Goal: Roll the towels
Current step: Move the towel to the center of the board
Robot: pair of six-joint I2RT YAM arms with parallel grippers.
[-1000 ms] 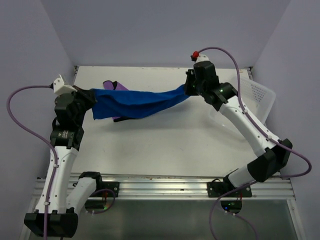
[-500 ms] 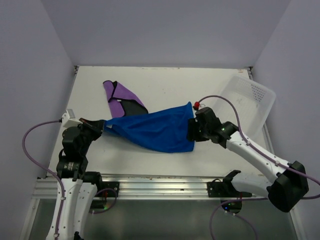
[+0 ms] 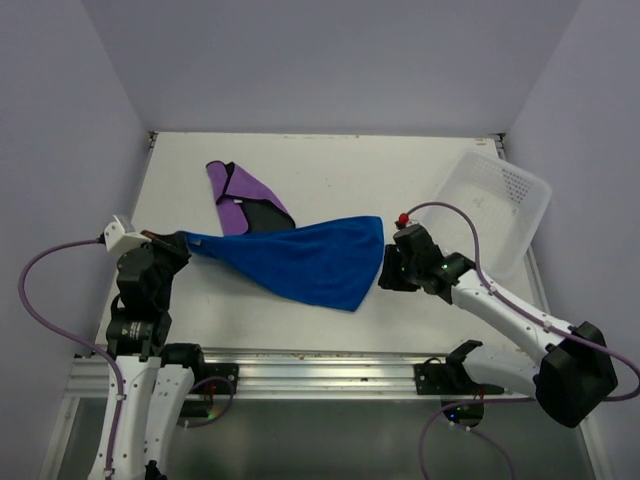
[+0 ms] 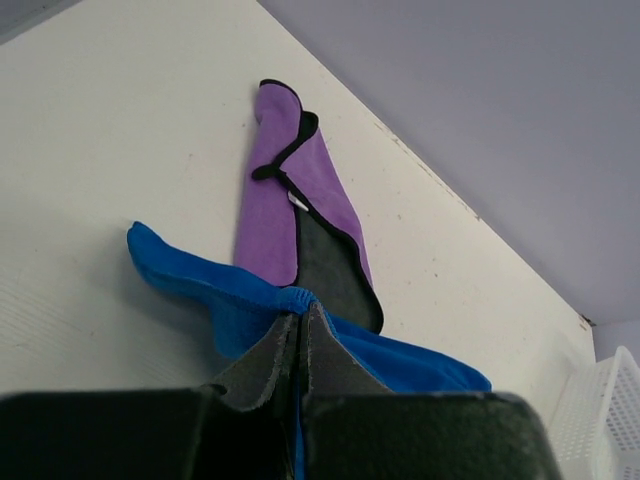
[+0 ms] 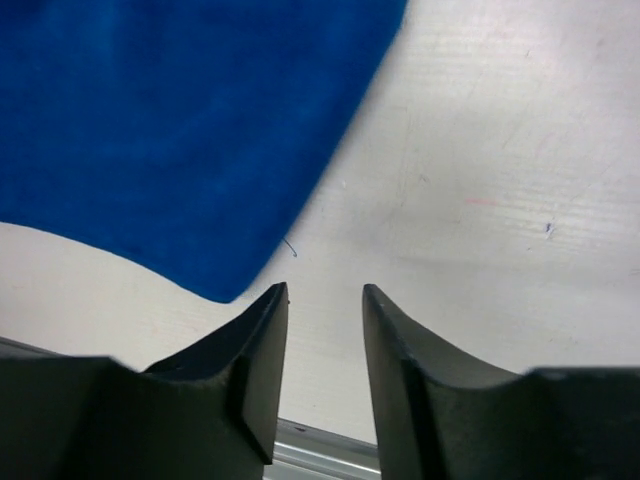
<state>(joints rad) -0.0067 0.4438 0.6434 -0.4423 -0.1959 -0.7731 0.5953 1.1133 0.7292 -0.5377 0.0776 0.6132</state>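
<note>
The royal blue towel (image 3: 300, 262) lies spread on the white table, running from the left gripper across to the middle. My left gripper (image 3: 183, 241) is shut on its left corner; in the left wrist view the closed jaws (image 4: 300, 318) pinch the blue hem (image 4: 255, 300). My right gripper (image 3: 385, 272) is open and empty just right of the towel's right edge; in the right wrist view its fingertips (image 5: 325, 292) straddle bare table beside the blue cloth (image 5: 170, 130). The purple towel with a black section (image 3: 245, 200) lies behind the blue one, also in the left wrist view (image 4: 290, 215).
A white perforated plastic basket (image 3: 495, 205) sits tilted at the right rear of the table; its corner shows in the left wrist view (image 4: 610, 420). Lilac walls close in the table on three sides. A metal rail (image 3: 330, 365) runs along the near edge.
Both arms brought the blue towel from held up at the back down toward the front. The right gripper has let go of it and opened; the left still holds its corner.
</note>
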